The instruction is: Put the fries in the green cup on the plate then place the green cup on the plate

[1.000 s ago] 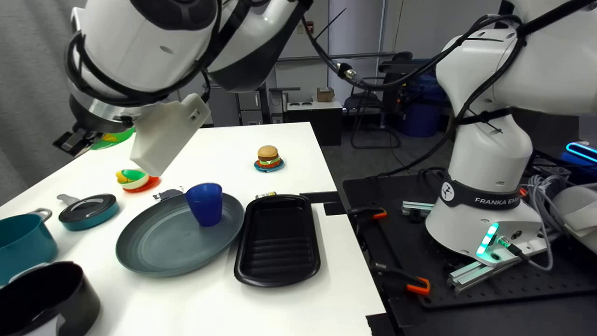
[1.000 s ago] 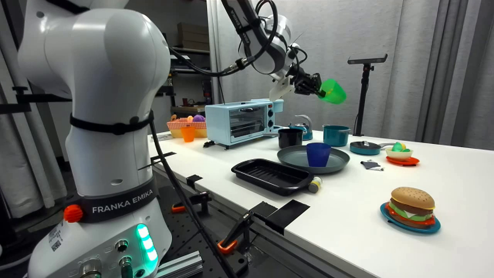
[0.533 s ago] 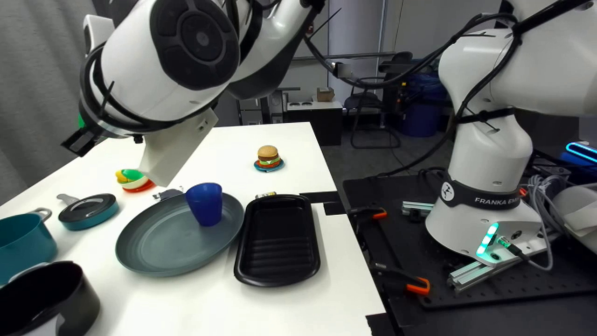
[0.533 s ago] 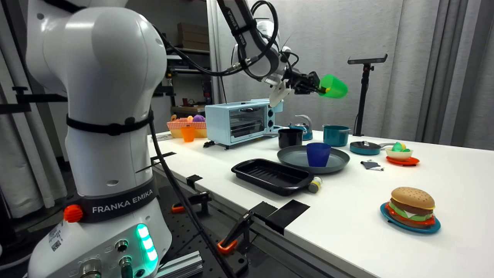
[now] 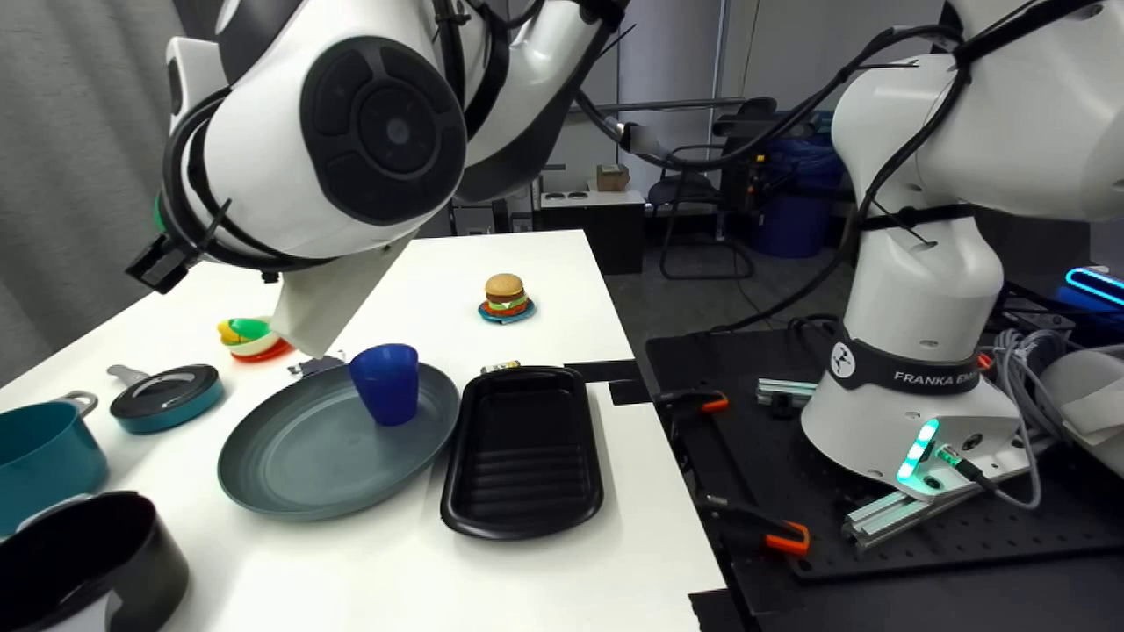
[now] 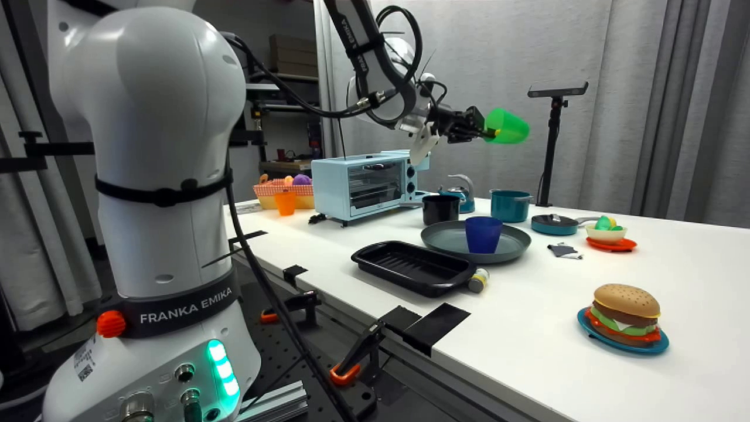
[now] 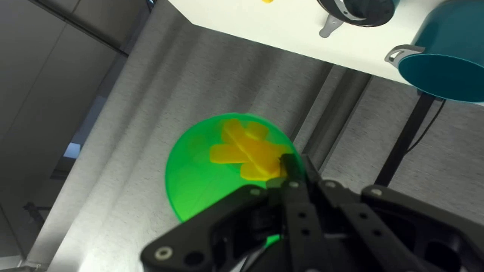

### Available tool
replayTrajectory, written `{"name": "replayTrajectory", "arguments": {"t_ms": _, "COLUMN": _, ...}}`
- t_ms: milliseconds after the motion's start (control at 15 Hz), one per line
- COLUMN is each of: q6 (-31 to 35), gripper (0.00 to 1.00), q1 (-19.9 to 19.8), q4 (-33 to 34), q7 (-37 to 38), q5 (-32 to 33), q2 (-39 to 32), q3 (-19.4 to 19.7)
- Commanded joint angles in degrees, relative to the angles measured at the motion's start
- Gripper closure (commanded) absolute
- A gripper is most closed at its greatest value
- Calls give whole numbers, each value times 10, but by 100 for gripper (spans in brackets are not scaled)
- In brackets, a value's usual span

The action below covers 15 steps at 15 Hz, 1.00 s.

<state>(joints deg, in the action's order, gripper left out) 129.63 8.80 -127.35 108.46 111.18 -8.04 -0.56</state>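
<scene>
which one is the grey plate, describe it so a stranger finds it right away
On the white table, find the long black tray. Right beside it lies the grey plate, wide and shallow. Unlike the rectangular tray, it is round and carries a blue cup.

Looks like a robotics lab. Shows, in an exterior view, a Franka arm base (image 6: 146,351) at eight o'clock, a clamp (image 6: 362,350) at the edge of the table (image 6: 691,264) at six, and a stand (image 6: 551,146) before grey curtains (image 6: 621,88) at two. Adds kitchen pieces: a toy burger (image 6: 626,310) at four, an oven (image 6: 369,186) near centre.
</scene>
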Motion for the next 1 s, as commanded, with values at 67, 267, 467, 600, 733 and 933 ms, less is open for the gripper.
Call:
{"name": "replayTrajectory", "arguments": {"t_ms": 67, "q6": -55, "gripper": 99, "q1": -18, "q4": -21, "q7": 39, "q5": 62, "q2": 20, "q3": -25}}
{"name": "replayTrajectory", "arguments": {"t_ms": 267, "q6": -78, "gripper": 99, "q1": -21, "q4": -25, "q7": 48, "q5": 80, "q2": 20, "q3": -31}}
{"name": "replayTrajectory", "arguments": {"t_ms": 467, "q6": -96, "gripper": 99, "q1": -22, "q4": -26, "q7": 54, "q5": 97, "q2": 19, "q3": -35}}
{"name": "replayTrajectory", "arguments": {"t_ms": 600, "q6": -108, "gripper": 99, "q1": -21, "q4": -27, "q7": 58, "q5": 108, "q2": 19, "q3": -36}}
{"name": "replayTrajectory", "arguments": {"t_ms": 733, "q6": -118, "gripper": 99, "q1": -22, "q4": -27, "q7": 65, "q5": 119, "q2": 18, "q3": -37}}
{"name": "replayTrajectory", "arguments": {"t_ms": 933, "q6": -138, "gripper": 99, "q1": -21, "q4": -29, "q7": 77, "q5": 133, "q2": 17, "q3": -40}}
